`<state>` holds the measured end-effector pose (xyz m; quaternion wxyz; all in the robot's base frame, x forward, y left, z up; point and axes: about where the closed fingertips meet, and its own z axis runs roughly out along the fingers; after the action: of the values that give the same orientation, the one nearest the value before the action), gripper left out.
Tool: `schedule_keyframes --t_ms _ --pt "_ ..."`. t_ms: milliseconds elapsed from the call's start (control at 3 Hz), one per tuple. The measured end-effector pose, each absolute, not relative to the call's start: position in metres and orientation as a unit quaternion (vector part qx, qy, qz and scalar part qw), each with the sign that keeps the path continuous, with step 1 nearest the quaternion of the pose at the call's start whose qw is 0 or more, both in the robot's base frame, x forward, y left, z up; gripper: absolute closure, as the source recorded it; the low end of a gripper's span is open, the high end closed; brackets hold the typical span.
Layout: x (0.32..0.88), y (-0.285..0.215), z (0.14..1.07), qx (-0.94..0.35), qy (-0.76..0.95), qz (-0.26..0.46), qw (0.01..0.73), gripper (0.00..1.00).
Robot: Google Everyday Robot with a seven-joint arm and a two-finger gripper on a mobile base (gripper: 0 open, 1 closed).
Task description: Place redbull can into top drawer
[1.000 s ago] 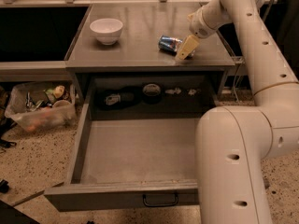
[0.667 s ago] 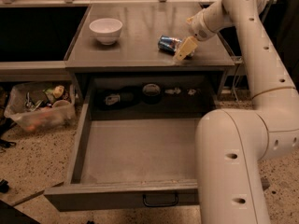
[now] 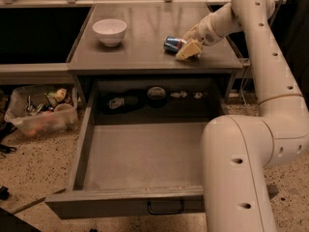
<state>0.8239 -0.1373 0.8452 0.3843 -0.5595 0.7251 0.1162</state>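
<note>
The table [image 3: 145, 62] is my reference for everything here. Below its top, the top drawer [image 3: 140, 153] stands pulled fully out toward the camera. Its floor is bare apart from a few small items [image 3: 157, 93] far back under the tabletop. My arm [image 3: 270, 66] reaches in over the table's right edge.

On the table's left half sits the white bowl [image 3: 109, 31], well apart from the work. My gripper [image 3: 189, 50] is low over the right half of the tabletop. Compared with a second ago it has crept slightly leftward and now sits right against the redbull can [image 3: 171, 44].

The can lies on its side on the table, right of centre, and has hardly shifted. From this angle I cannot tell whether the gripper has closed on it or only touches it. I judge the grasp is being settled, so the lift and the carry down into the drawer are not yet done.
</note>
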Motion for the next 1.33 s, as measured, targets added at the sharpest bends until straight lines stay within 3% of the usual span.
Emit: schedule_keyframes --t_ms 667,1000,1333 --pt "0.808 -0.137 0.865 -0.576 0.716 0.110 0.378 0.89" --pt "0.773 -0.145 0.919 -0.580 0.694 0.112 0.412 1.00" --pt "0.707 -0.146 0.977 -0.584 0.663 0.136 0.448 1.00"
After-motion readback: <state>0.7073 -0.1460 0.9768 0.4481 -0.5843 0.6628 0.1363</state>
